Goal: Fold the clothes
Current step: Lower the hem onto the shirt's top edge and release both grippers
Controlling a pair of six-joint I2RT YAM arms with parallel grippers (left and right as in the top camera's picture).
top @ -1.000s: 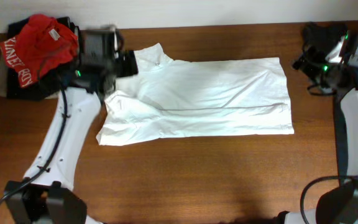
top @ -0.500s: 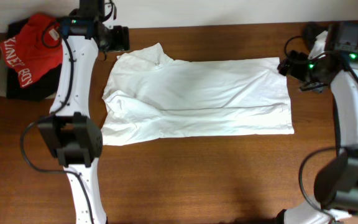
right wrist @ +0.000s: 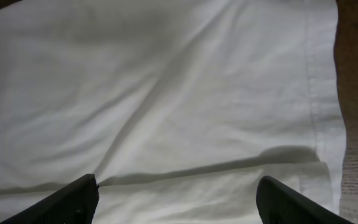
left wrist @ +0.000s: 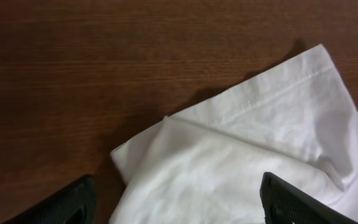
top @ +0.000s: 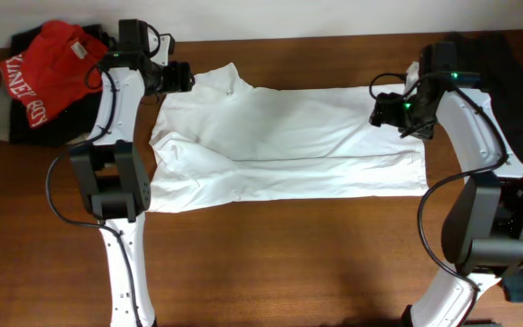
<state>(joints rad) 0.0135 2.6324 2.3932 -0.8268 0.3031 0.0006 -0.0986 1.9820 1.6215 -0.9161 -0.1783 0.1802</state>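
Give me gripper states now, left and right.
Left gripper: open, holding nothing, over a corner of the white T-shirt.
Right gripper: open, holding nothing, over the white T-shirt.

A white T-shirt (top: 289,145) lay spread sideways across the brown wooden desk (top: 289,259). 1 long crease ran along its lower part, and the cloth was rumpled at its left end. 2 white arms with black joints reached in from the near edge. The left gripper (top: 182,77) sat at the T-shirt's far left corner, just beside a peaked flap of cloth. The right gripper (top: 384,111) hung over the far right corner. From above, the spread of their jaws could not be made out. At the desk's far left, apart from the T-shirt, a red shirt (top: 48,64) with white lettering was heaped on a dark garment (top: 30,132).
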